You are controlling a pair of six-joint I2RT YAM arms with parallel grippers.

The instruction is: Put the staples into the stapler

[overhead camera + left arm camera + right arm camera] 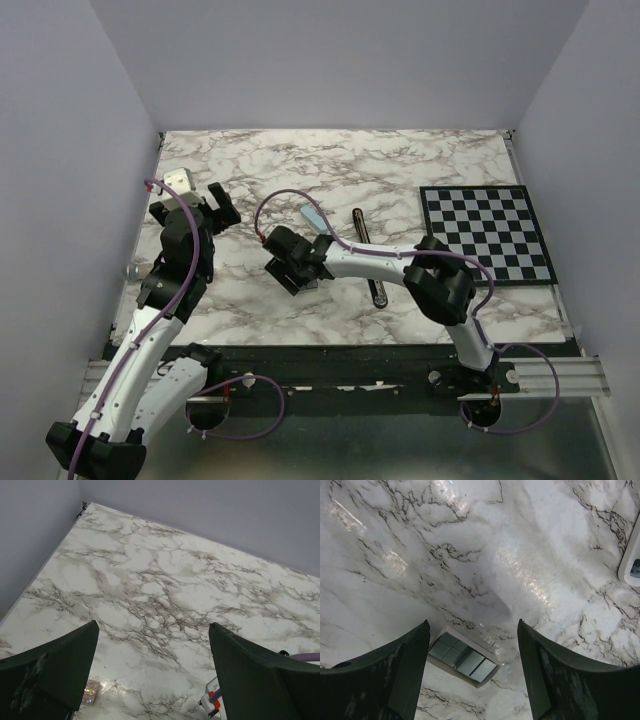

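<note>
The stapler is a slim black bar lying lengthwise at mid-table, and my right forearm crosses over its middle. In the right wrist view, grey staples lie in blocks inside a small white tray. My right gripper hangs open above them, with the tray nearer its left finger. From above, that gripper sits left of the stapler. My left gripper is wide open and empty at the far left. In its view, a small glittering staple strip lies beside its left finger.
A black-and-white checkerboard lies at the right. A pale blue-white piece rests left of the stapler, and a white rounded piece shows at the right wrist view's edge. Grey walls enclose the marble table on three sides.
</note>
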